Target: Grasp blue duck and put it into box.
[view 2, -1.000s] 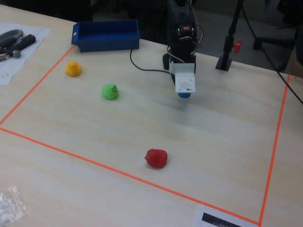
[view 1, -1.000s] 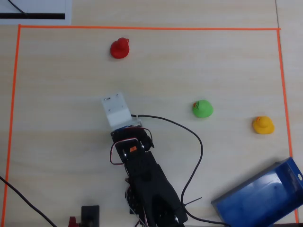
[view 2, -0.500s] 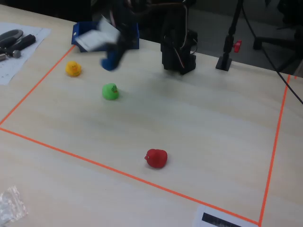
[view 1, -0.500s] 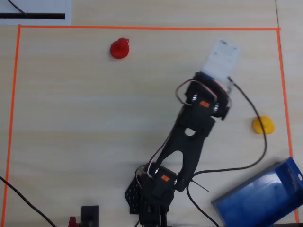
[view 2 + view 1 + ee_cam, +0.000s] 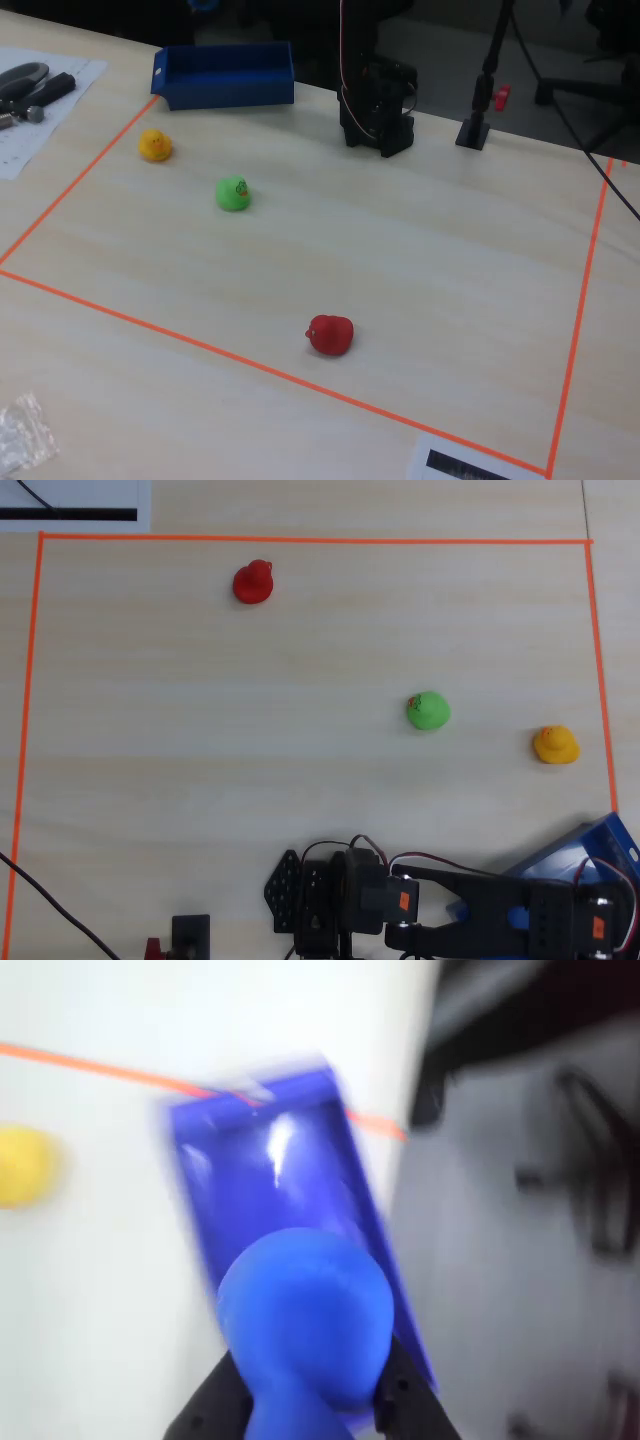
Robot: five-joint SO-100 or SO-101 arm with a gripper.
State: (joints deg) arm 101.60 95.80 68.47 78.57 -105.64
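We had the blue duck [image 5: 305, 1325] clamped between the pincer [image 5: 312, 1410] jaws, held above the near end of the box [image 5: 290, 1175]; grasp and carry looked done, only the release remained. The duck's rounded head faced the box, its long axis running along the box's length.

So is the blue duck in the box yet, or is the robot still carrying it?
Not yet. The grab is done: in the wrist view the hand is shut on the blue duck, held above the box. The fixed view shows the box with no duck visible in it. Left to do: open the hand and let the duck drop in. The green duck, yellow duck and red duck sit on the table.
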